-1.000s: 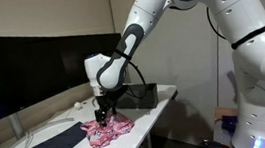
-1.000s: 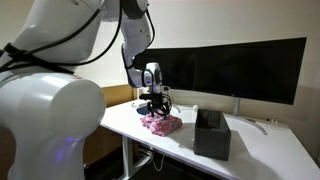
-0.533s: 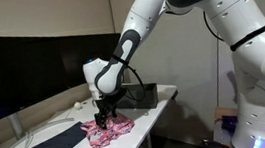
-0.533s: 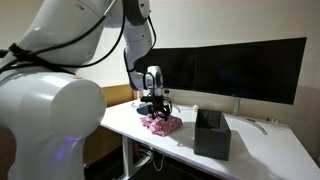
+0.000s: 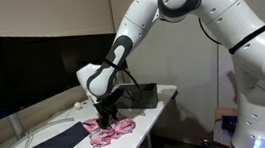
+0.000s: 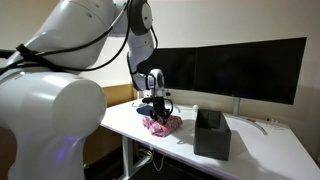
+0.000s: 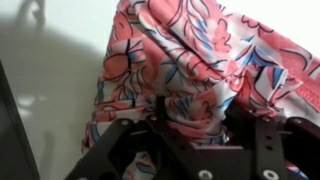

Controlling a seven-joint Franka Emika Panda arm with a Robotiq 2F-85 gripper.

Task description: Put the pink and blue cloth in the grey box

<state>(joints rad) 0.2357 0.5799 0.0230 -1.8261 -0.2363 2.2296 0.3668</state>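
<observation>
Pink mottled soft cloth (image 5: 117, 132) is pressed by black gripper (image 5: 104, 121), folds seen between half-narrowed jaws; a firm grip cannot be told. Dark navy cloth (image 5: 58, 145) is laid just beside. Dark grey rectangular box (image 6: 211, 138) is set apart toward the white table (image 6: 265, 150)'s far end.

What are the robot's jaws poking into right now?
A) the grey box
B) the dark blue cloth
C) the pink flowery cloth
C: the jaws are down in the folds of the pink cloth, while the navy cloth lies beside it and the grey box stands apart.
</observation>
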